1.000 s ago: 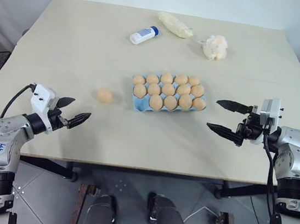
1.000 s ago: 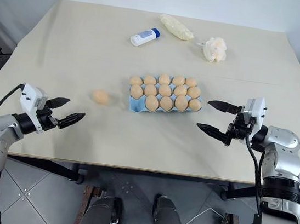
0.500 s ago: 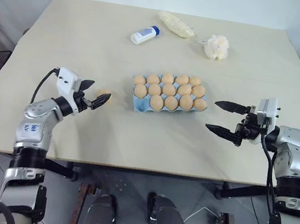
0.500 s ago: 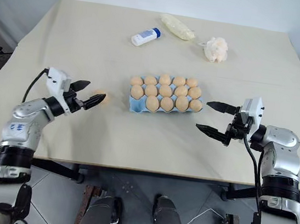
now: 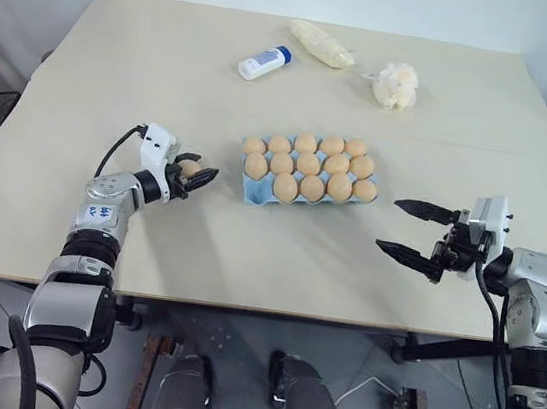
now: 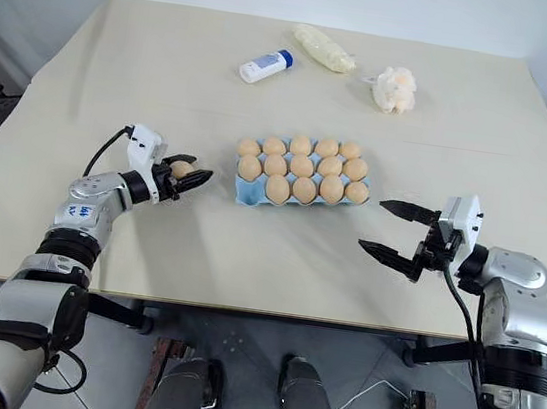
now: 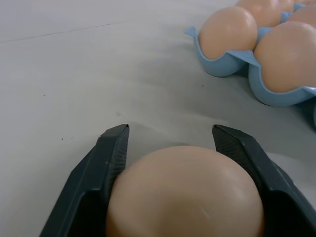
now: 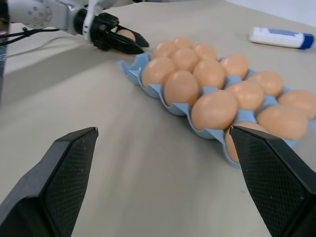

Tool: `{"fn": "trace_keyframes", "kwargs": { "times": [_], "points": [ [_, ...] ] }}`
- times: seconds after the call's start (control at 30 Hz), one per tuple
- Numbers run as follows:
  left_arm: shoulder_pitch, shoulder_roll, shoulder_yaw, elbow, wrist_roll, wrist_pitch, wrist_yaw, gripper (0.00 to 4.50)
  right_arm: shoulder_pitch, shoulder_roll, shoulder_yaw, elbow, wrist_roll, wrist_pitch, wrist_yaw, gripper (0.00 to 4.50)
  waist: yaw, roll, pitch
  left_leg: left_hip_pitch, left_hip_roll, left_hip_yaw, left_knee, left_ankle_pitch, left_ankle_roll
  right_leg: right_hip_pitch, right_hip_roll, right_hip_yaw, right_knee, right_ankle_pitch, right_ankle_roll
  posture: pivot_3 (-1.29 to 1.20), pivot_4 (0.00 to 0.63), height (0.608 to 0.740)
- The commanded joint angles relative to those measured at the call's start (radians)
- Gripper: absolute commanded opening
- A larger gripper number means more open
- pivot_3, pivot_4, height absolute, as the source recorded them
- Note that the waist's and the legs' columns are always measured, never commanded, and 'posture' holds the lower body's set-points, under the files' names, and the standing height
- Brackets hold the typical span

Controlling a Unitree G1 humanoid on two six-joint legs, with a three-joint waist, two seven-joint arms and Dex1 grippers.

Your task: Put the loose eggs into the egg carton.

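Note:
One loose egg point(image 5: 188, 166), tan-brown, lies on the table just left of the light blue egg carton point(image 5: 252, 196). My left gripper point(image 5: 201, 167) is shut on it. In the left wrist view the egg point(image 7: 185, 192) sits between both black fingers point(image 7: 103, 163), touching each. Every carton cup but the front-left one holds an egg. My right gripper point(image 5: 390, 224) hovers open and empty to the right of the carton, pointing toward it, and the carton point(image 8: 148, 86) lies ahead of its fingers.
At the back of the table lie a white bottle with a blue cap point(image 5: 263, 63), a pale wrapped packet point(image 5: 320, 44) and a lumpy white wad point(image 5: 394, 84). The table's front edge point(image 5: 260, 309) runs just below both arms.
My left arm reached forward and to the right to the loose egg, and its jaws closed around it. The right gripper stayed open and nearly still.

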Motion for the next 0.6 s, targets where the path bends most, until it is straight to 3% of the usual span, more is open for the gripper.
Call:
{"fn": "trace_keyframes", "kwargs": {
  "times": [0.03,0.3,0.53,0.6],
  "points": [
    [-0.049,0.009,0.001,-0.062,-0.010,-0.016,-0.036,2.36,-0.005,-0.016,-0.031,-0.041,0.025,0.002,-0.015,4.50,0.002,0.000,0.000,0.000,0.000,0.000,0.000,0.000,0.000,0.000,0.000,0.000,0.000,0.000,0.000,0.00,0.150,0.740],
    [-0.098,-0.099,-0.043,-0.245,-0.072,0.066,-0.143,2.34,-0.020,-0.007,-0.022,-0.030,0.022,-0.004,-0.027,4.50,0.004,0.000,0.000,-0.001,-0.002,0.000,0.001,0.000,0.001,0.000,0.001,0.000,-0.001,0.000,0.001,0.00,0.150,0.740],
    [-0.131,-0.150,-0.120,-0.143,-0.004,0.008,-0.168,2.34,0.007,-0.003,-0.031,-0.056,0.026,-0.006,-0.048,4.50,-0.002,0.000,0.000,0.000,0.000,-0.001,0.003,0.001,0.001,0.000,0.003,0.001,0.001,0.000,0.001,0.00,0.150,0.740],
    [-0.137,-0.153,-0.129,-0.123,0.008,-0.007,-0.168,3.09,0.019,-0.004,-0.035,-0.068,0.030,-0.004,-0.056,4.50,-0.002,0.000,0.000,0.000,0.000,-0.001,0.004,0.000,0.001,0.000,0.004,0.001,0.002,0.000,0.001,0.00,0.150,0.740]
  ]
}}
